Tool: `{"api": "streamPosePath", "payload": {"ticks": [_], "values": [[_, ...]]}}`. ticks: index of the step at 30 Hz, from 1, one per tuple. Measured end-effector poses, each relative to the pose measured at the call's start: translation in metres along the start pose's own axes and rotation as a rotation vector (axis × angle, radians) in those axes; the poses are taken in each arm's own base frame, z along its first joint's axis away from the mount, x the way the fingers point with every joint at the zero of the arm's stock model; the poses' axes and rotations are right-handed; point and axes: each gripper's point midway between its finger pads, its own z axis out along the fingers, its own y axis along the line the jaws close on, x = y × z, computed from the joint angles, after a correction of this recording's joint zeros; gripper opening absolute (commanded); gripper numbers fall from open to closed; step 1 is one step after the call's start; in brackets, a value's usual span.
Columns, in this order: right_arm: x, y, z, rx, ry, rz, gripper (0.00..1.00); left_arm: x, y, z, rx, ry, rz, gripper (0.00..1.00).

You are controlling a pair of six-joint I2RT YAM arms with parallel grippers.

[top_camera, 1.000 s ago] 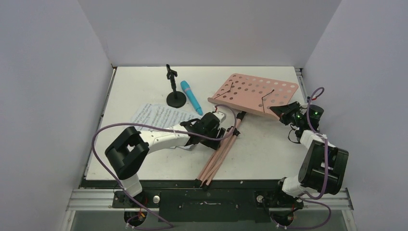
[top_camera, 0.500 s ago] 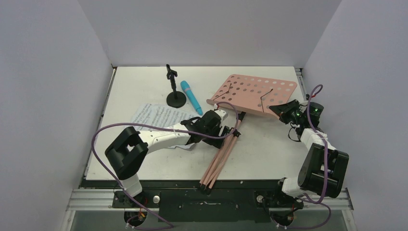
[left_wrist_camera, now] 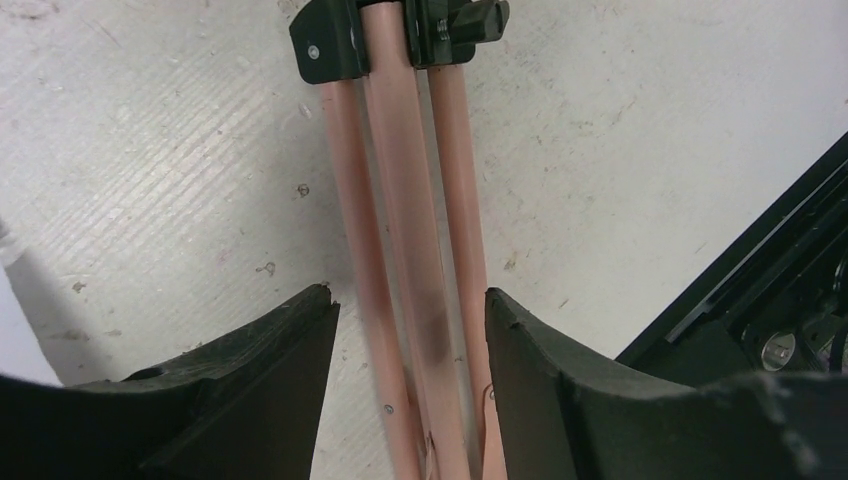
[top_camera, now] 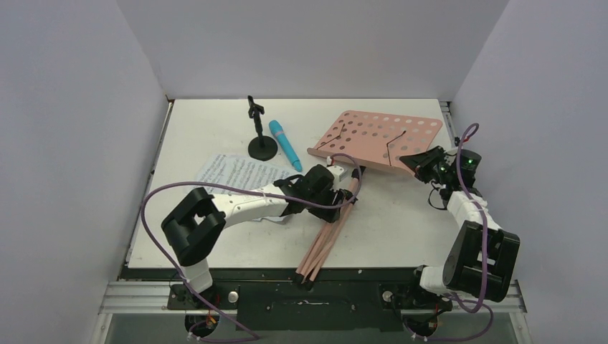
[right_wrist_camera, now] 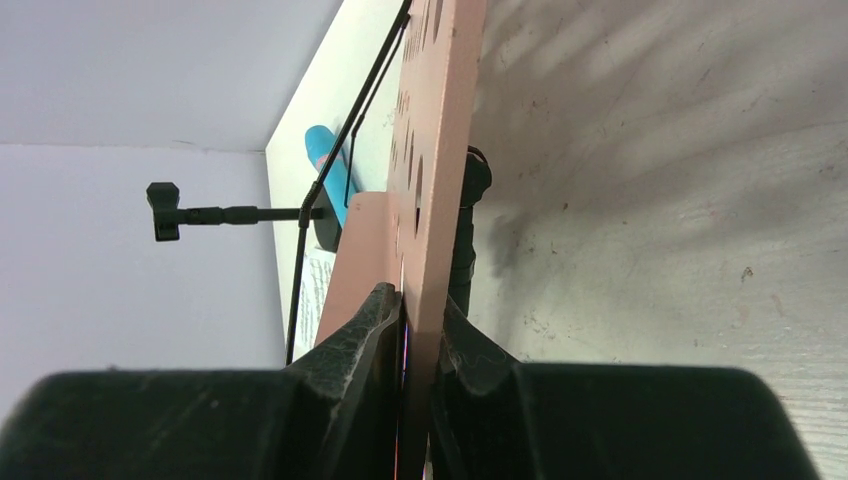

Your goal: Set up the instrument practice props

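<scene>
Music stand (top_camera: 380, 140) was noted lying across the right half of the table (top_camera: 401, 222), with its perforated plate toward the far right and its folded legs (top_camera: 326, 236) running back to the near edge. The plate's right edge was pinched between the closed fingers of the right gripper (right_wrist_camera: 415, 300), while the left gripper (left_wrist_camera: 410, 300) was set over the legs, fingers parted to either side. Mic (top_camera: 285, 144) was laid just beside the upright mic stand (top_camera: 259, 132) at far left, with pages (top_camera: 233, 172) flat nearer, partly covered by the left arm (top_camera: 244, 204).
</scene>
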Motion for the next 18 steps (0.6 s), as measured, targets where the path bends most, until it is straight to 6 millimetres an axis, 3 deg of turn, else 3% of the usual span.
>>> {"api": "streamPosePath", "payload": {"ticks": [7, 18], "values": [[0.001, 0.006, -0.003, 0.011, -0.004, -0.018, 0.05, 0.012, 0.001, 0.011, -0.003, 0.055, 0.012, 0.47], [0.002, 0.014, -0.005, 0.017, -0.012, -0.030, 0.05, 0.012, 0.000, 0.012, 0.004, 0.064, 0.035, 0.34]]}}
